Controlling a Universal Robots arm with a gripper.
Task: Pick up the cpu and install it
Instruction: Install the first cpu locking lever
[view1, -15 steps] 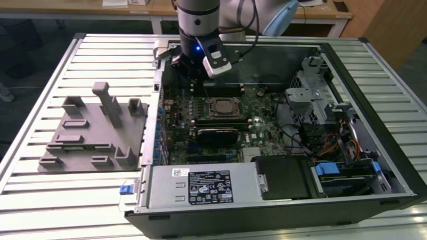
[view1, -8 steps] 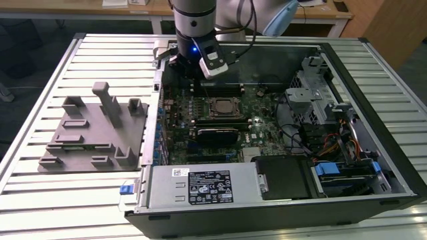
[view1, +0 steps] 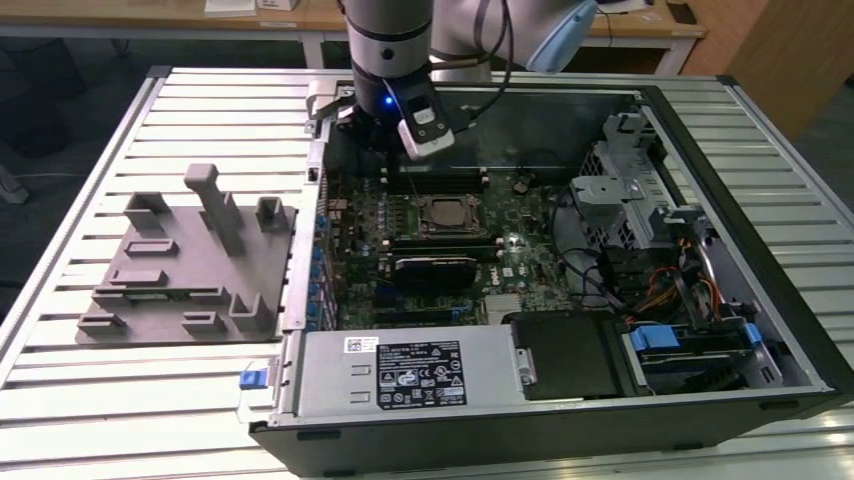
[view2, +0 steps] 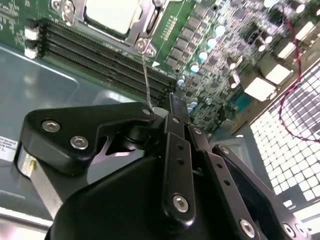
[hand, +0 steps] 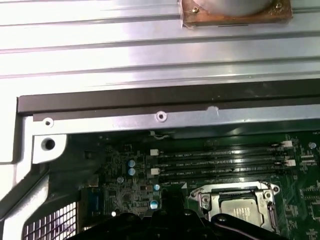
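Evidently the gripper (view2: 167, 107) hangs low over the motherboard (view1: 534, 260). Its fingers (view2: 132, 117) are drawn together with hardly any gap at the tips. As far as the second wrist view shows, they are closed on the free end of the one thin socket lever (view2: 145, 75), which rises at a tilt from the socket frame (view2: 150, 20) to the tips.

Taken from the exterior view's left, one grey holder block (view1: 174, 270) with upright posts lies on the slatted metal table (view1: 80, 400), just beside the open computer case (view1: 534, 445). Inside the case the arm comes down near the wall on that side.

Four dark memory slots (hand: 220, 160) run side by side under the gripper, parallel to one another. Just beside them sits the single socket, and the one cpu (hand: 240, 210) lies flat inside its metal frame, silver-white top upward. The cpu is apart from the fingertips, and the lever is all that joins socket and gripper. In the second wrist view the cpu (view2: 112, 12) shows beyond the slots, with the lever's foot at the frame's corner.

Toward the exterior view's left, one grey power supply box (view1: 400, 375) fills the near corner, and toward the right a metal drive cage (view1: 627, 200) stands against the far side wall.
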